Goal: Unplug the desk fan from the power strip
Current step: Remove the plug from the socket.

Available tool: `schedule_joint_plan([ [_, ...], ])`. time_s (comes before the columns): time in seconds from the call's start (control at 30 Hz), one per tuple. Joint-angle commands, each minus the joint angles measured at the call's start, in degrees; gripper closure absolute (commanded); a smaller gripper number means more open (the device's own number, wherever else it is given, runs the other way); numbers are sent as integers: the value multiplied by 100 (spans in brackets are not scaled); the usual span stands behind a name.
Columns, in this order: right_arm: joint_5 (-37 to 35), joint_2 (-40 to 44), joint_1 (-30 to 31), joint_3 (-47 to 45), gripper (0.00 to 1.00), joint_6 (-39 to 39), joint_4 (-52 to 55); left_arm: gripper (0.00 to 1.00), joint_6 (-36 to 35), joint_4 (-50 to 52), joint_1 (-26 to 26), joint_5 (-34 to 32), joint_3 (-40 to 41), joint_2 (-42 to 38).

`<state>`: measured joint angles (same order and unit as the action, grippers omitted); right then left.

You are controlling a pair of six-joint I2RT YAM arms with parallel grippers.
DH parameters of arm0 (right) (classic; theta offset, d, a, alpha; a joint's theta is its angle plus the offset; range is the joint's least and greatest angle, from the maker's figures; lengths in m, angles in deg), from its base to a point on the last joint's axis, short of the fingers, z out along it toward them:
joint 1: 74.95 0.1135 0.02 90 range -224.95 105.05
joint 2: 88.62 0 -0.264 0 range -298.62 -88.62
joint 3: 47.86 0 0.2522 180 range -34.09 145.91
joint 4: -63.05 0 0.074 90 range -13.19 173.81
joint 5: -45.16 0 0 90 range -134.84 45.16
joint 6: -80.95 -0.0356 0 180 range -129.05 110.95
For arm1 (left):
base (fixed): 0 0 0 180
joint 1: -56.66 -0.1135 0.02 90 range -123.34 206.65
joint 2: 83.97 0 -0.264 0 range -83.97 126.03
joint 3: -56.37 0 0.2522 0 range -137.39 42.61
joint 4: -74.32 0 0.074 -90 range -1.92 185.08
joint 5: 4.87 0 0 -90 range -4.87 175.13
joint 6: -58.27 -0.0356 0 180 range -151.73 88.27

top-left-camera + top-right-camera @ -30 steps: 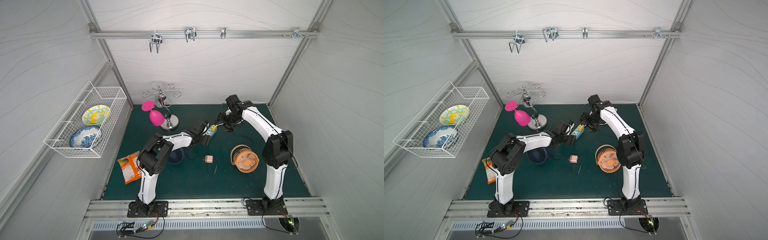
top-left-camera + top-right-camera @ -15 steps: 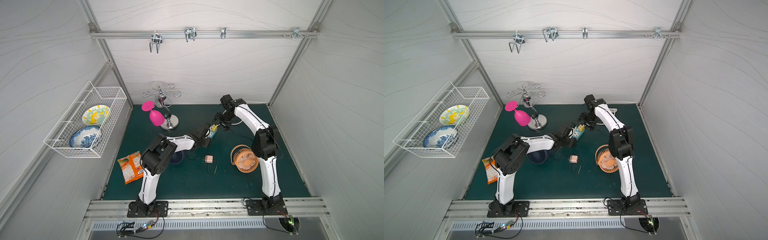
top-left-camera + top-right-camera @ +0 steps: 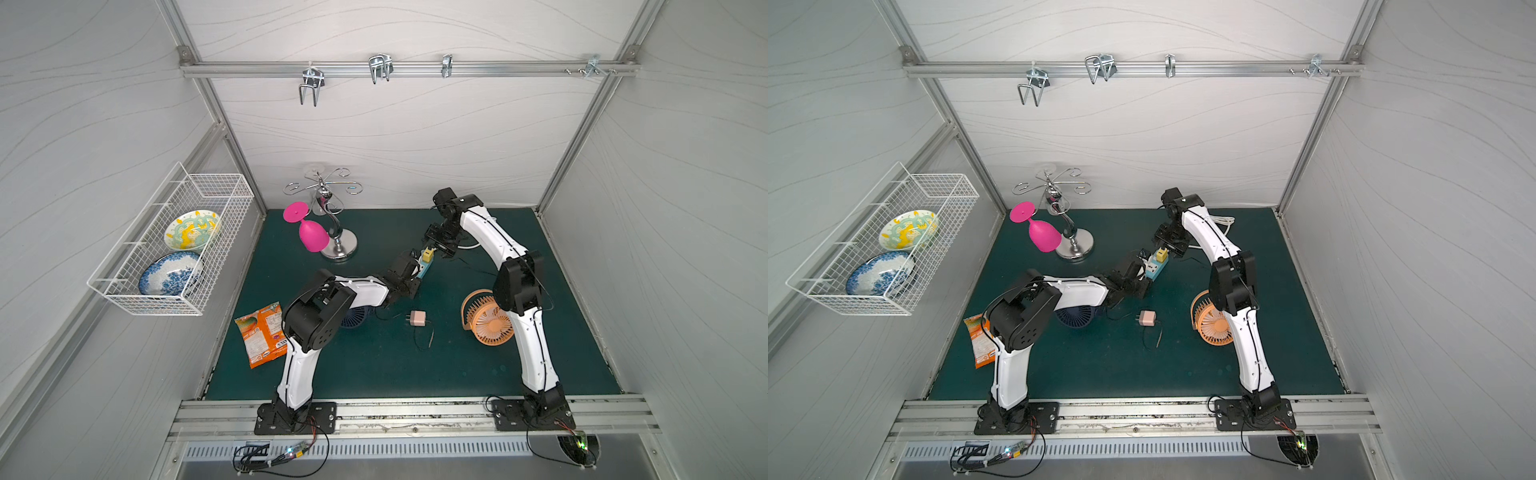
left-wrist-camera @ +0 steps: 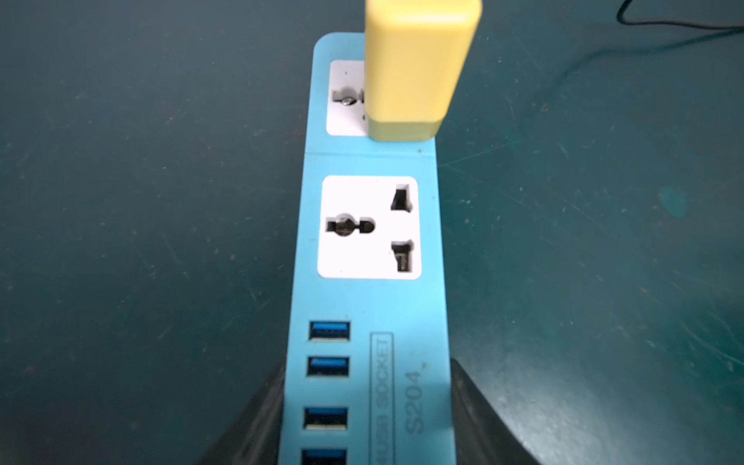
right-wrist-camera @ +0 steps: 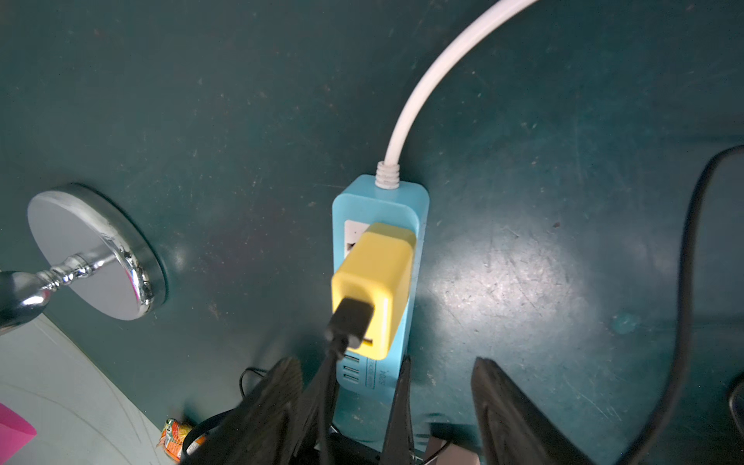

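The light-blue power strip [image 3: 422,268] [image 3: 1154,269] [image 4: 370,306] [image 5: 418,209] lies flat on the green mat, its thick white cord [image 5: 422,88] running off toward the back wall. A yellow adapter [image 3: 428,253] [image 3: 1162,254] [image 4: 418,68] [image 5: 374,282] stands in the socket at the cord end, with a black USB plug [image 5: 350,318] and thin cable in it. My left gripper [image 3: 415,275] [image 4: 368,422] is shut on the strip's USB end. Above the adapter hangs my right gripper [image 3: 438,245] [image 5: 386,410], open and apart from it. The orange desk fan [image 3: 486,318] [image 3: 1212,324] lies at the right.
A loose pink adapter [image 3: 417,319] with cable lies mid-mat. A dark blue fan [image 3: 353,318] sits under my left arm. A chrome stand [image 3: 338,249] holds a pink goblet [image 3: 311,237] at the back left. Orange snack bag [image 3: 262,338] at the left edge; wire basket [image 3: 124,297] on the wall.
My left gripper has closed onto the power strip's end. My right arm has swung its elbow leftward, bringing its gripper over the yellow adapter with the jaws a little narrower.
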<state>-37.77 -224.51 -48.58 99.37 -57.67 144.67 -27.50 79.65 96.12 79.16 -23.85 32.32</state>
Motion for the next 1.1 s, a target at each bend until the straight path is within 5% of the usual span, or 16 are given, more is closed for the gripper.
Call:
schedule_joint_plan([
  [0.0, -152, -199, 36, 202, 30, -85, 347, 53, -156, -148, 77, -171, 71, -95],
  [0.37, -344, -667, 29, 703, 40, -57, 637, 58, -226, -167, 101, -217, 101, -145],
  [0.73, -464, -741, 13, 652, 72, 47, 724, 60, -309, -159, 132, -235, 51, -132],
  [0.83, -377, -685, 2, 450, 82, 42, 643, 52, -326, -140, 140, -229, -25, -102],
  [1.07, -160, -441, -52, -241, 87, -52, 264, 26, -351, -167, 145, -275, -221, 34],
])
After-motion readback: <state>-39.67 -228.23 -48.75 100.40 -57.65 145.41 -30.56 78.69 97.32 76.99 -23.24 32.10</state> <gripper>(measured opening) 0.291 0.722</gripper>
